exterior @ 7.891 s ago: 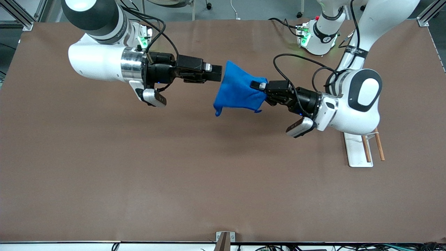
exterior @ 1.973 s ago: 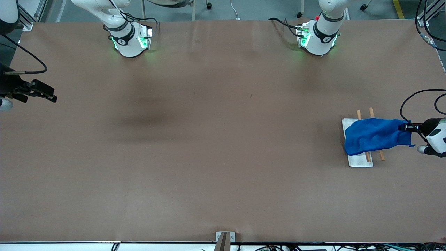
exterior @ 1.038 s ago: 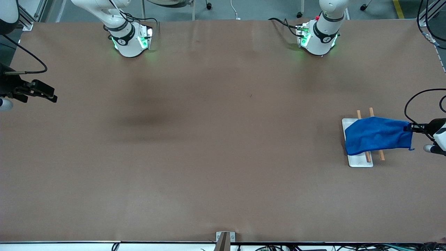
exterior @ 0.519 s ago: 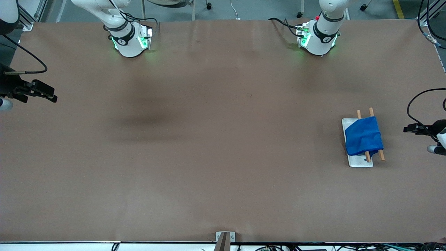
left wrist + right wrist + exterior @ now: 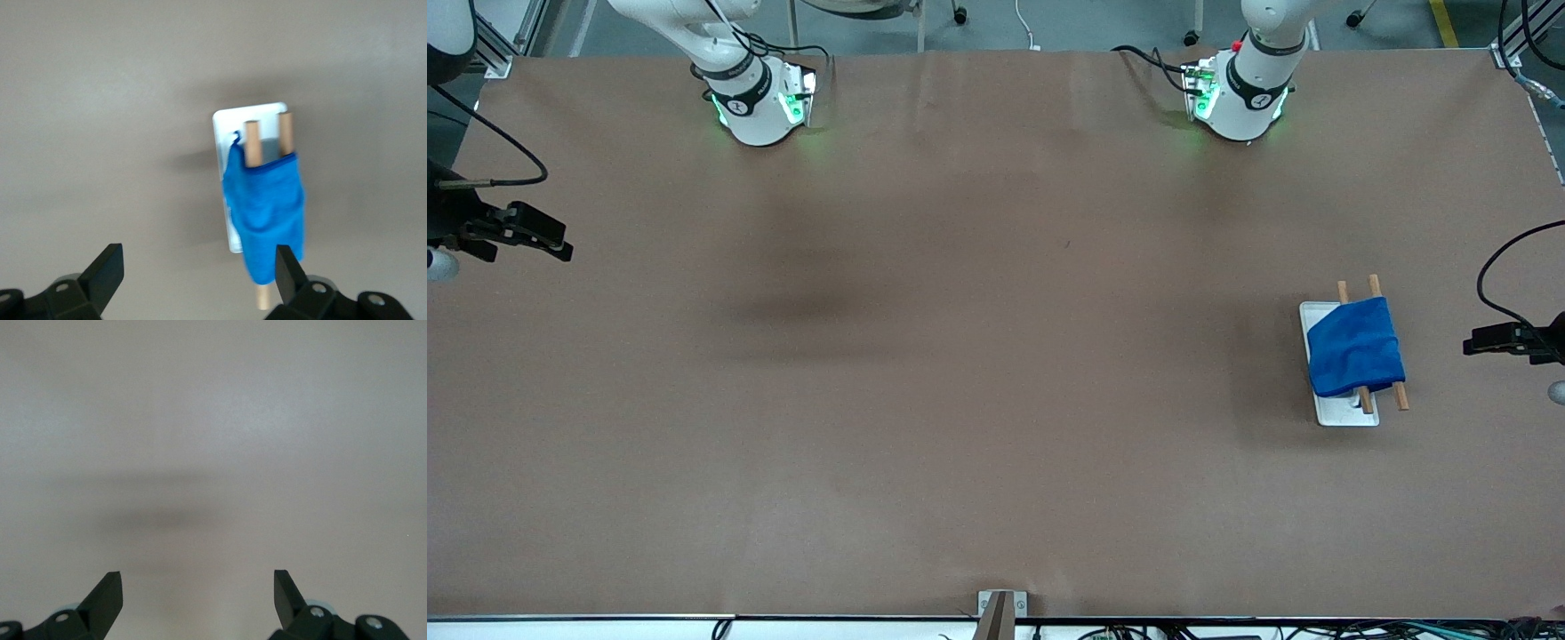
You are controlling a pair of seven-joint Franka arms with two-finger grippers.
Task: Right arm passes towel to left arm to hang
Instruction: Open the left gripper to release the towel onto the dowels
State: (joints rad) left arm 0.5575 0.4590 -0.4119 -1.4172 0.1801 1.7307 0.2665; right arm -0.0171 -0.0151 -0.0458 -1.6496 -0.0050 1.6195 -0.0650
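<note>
Now towel [image 5: 1354, 346] drapes rack [image 5: 1343, 414] | left tool [image 5: 1479, 341] apart, open

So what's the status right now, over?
Left gripper open, empty, beside the rack. Right gripper open, waiting at its table end. Towel draped over the rack's rods. Nothing in the way.

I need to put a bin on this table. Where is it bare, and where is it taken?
The table is bare from the right gripper across to the rack. The crowded patch is at the left arm's end, where the towel hangs on the rack beside the left gripper.
</note>
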